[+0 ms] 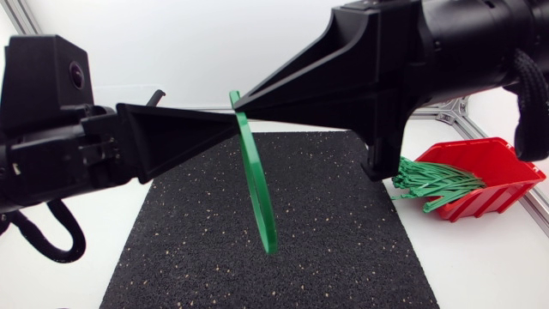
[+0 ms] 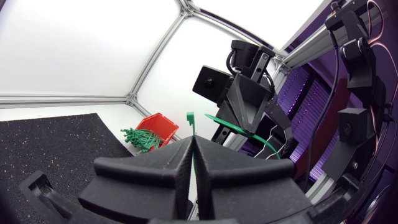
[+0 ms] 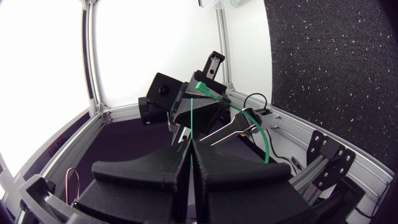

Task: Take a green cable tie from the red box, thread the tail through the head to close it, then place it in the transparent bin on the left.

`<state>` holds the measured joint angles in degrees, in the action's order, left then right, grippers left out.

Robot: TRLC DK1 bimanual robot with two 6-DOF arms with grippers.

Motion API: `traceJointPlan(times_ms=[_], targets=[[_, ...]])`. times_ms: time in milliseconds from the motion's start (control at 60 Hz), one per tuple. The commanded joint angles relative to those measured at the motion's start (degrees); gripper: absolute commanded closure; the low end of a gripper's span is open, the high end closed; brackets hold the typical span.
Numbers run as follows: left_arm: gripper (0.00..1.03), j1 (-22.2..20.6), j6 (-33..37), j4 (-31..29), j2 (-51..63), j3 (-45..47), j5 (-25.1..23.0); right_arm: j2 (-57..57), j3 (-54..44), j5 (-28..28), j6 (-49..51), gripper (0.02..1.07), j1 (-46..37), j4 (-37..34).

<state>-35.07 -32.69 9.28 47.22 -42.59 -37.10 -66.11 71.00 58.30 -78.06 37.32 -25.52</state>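
Observation:
Both grippers are raised high over the black mat [image 1: 343, 249], their tips meeting. My left gripper [image 1: 228, 116] [image 2: 193, 143] is shut on a green cable tie [image 1: 257, 184], whose head [image 2: 190, 117] sticks up just past its fingertips. My right gripper [image 1: 243, 104] [image 3: 190, 145] is shut on the same tie from the opposite side. The strap hangs below them in a long curved loop. The red box [image 1: 493, 167] lies at the right, with a bundle of green ties [image 1: 433, 183] spilling from its open end. The transparent bin is largely hidden behind my left arm.
The black speckled mat covers the middle of the white table. The red box lies just off the mat's right edge. Both arms fill the space above the mat's far half.

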Motion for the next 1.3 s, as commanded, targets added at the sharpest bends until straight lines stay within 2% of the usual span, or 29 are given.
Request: traceJointPlan(times_ms=[0,1283], targets=[[1.00,-0.7,0.7,0.2,-0.6,-1.4,0.5,0.5,-1.6,0.0,-2.1,1.01,-0.5,0.3],[1.00,-1.2,0.9,0.1,-0.6,-1.4,1.3,-0.3,-3.1,0.0,-2.1,1.01,-1.0,2.0]])
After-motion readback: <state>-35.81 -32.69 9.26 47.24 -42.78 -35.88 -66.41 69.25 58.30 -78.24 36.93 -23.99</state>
